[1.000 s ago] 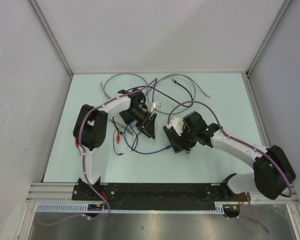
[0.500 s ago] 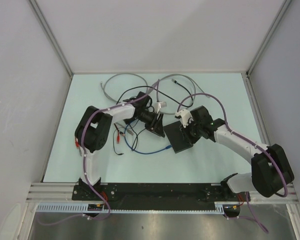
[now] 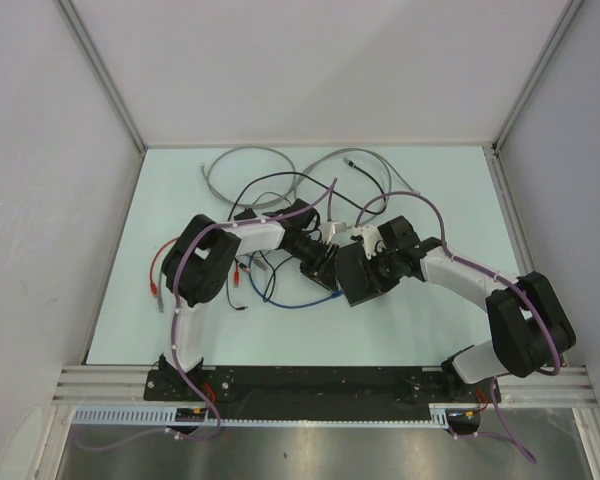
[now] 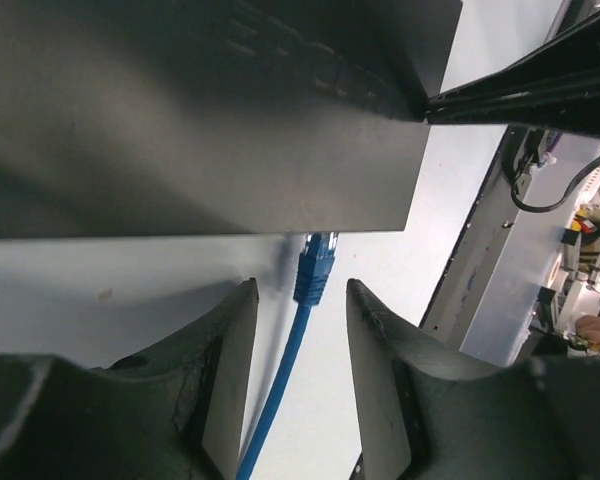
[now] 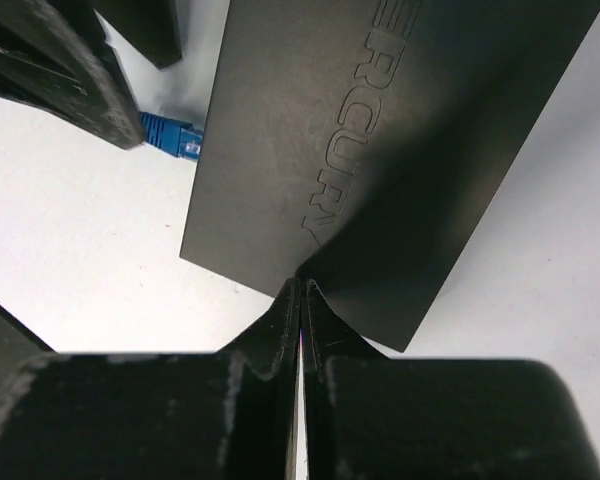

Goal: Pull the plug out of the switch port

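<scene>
The switch (image 4: 180, 120) is a flat matte-black box lying on the pale table; from above it shows between both arms (image 3: 358, 287). A blue plug (image 4: 314, 268) sits in the switch port (image 4: 320, 235) on its narrow edge, and its blue cable (image 3: 300, 304) trails left. My left gripper (image 4: 300, 290) is open and straddles the plug and cable without touching them. My right gripper (image 5: 300, 282) is shut, tips resting on the switch's top face (image 5: 380, 130) near its edge. The plug (image 5: 172, 135) also shows at the upper left of the right wrist view.
Grey cables (image 3: 242, 153) and black cables (image 3: 270, 182) loop across the back of the table. Red-tipped leads (image 3: 160, 272) lie left of the left arm. Enclosure walls close in on the left, right and back; the arm bases' rail (image 3: 310, 380) runs along the near edge.
My right gripper has closed at the switch's top. My left gripper has slid right to the switch's edge, now straddling the blue plug, its jaws a little narrower.
</scene>
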You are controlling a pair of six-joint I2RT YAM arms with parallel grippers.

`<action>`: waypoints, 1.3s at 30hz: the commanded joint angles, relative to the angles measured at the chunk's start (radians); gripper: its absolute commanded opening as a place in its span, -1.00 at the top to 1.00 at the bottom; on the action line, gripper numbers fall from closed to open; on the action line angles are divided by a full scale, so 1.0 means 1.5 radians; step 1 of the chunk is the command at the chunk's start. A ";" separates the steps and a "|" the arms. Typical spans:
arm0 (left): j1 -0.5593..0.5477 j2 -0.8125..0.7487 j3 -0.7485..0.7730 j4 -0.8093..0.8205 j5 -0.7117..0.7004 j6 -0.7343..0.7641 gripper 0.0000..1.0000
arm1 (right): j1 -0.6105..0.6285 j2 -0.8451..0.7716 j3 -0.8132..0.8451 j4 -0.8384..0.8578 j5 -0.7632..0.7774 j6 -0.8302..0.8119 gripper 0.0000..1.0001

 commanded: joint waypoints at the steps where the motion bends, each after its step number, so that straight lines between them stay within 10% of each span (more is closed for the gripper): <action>1: -0.017 0.031 0.045 0.002 -0.002 -0.002 0.10 | 0.006 0.015 -0.001 0.017 0.009 0.003 1.00; 27: -0.064 0.106 0.119 -0.100 -0.092 0.049 1.00 | 0.024 0.035 0.000 0.019 0.016 -0.004 1.00; 39: -0.098 0.087 0.090 -0.124 -0.151 0.074 1.00 | 0.024 0.036 -0.001 0.019 0.017 -0.008 1.00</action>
